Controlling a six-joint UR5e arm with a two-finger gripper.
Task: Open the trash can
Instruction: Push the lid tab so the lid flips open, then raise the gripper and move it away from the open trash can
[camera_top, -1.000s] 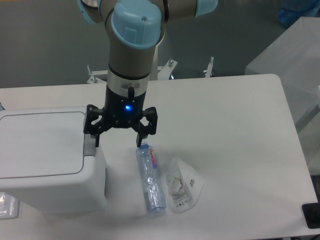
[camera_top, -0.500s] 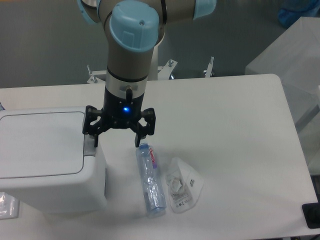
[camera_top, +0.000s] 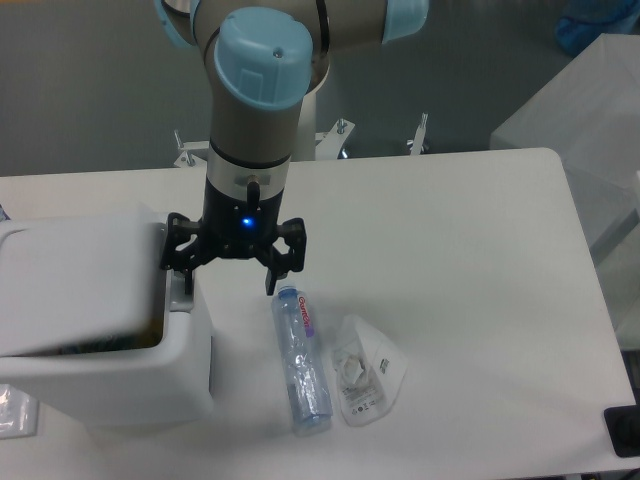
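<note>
Lid (camera_top: 75, 285) popped partway on bin (camera_top: 150, 385) at lower left, gripper (camera_top: 232, 285) spread wide, empty, one finger on btn; lid not yet fully open.

The arm consists of cylindrical grey-silver segments with pale blue round joint caps; the nearest cap carries a small screw hole and a faint rectangular moulded outline. Below the wrist sits a white band, then a black collar with a lit blue indicator lamp and a short black stub, possibly a cable connector. The hand (camera_top: 231, 279) is black, with two linkage-type fingers (camera_top: 276, 273) of open, angular metalwork.
</note>
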